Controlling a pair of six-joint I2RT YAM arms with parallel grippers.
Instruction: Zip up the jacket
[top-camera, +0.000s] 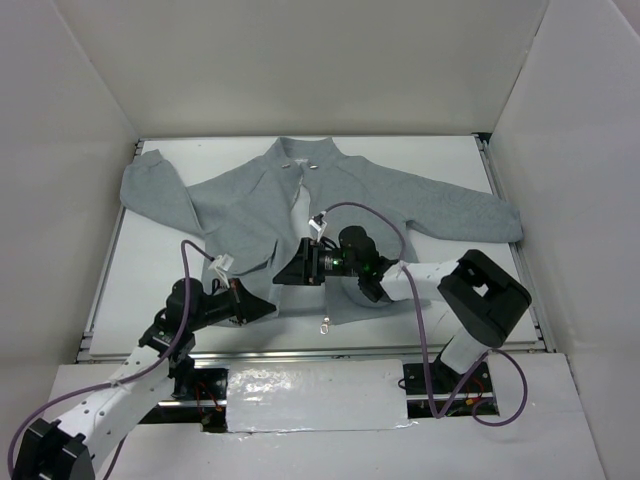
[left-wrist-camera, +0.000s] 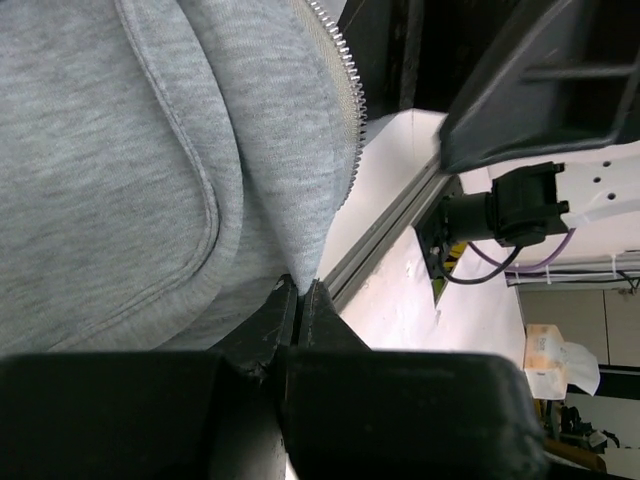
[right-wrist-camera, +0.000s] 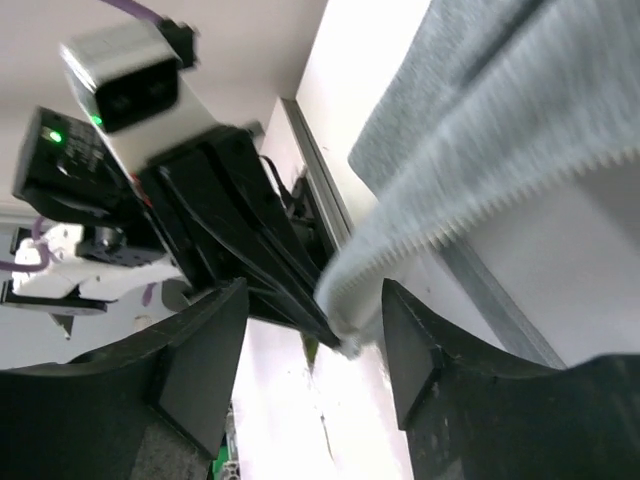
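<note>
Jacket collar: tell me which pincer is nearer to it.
Right. The right pincer sits open over the lower front of the jacket, below the collar; the left pincer is shut on the bottom hem, farther from it.

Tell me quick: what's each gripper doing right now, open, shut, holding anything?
Left gripper: shut, pinching the bottom edge of the jacket.
Right gripper: open; the jacket's toothed edge sits between the jaws, unclamped.
</note>
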